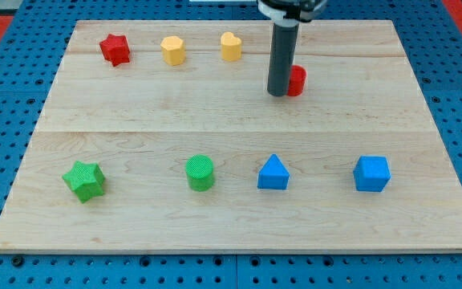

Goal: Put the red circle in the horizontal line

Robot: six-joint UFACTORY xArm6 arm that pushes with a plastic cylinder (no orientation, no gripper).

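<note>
The red circle [297, 80] sits on the wooden board [239, 120] right of centre in the upper part, partly hidden behind my rod. My tip [278, 93] rests against the red circle's left side. Along the view's top stands a row: a red star [115, 49], a yellow hexagon [172, 50] and a yellow heart [230, 46]. The red circle lies to the right of that row and a little lower.
A lower row runs across the board: a green star [84, 179], a green cylinder [200, 172], a blue triangle [273, 172] and a blue cube [372, 173]. The board lies on a blue pegboard surface [6, 120].
</note>
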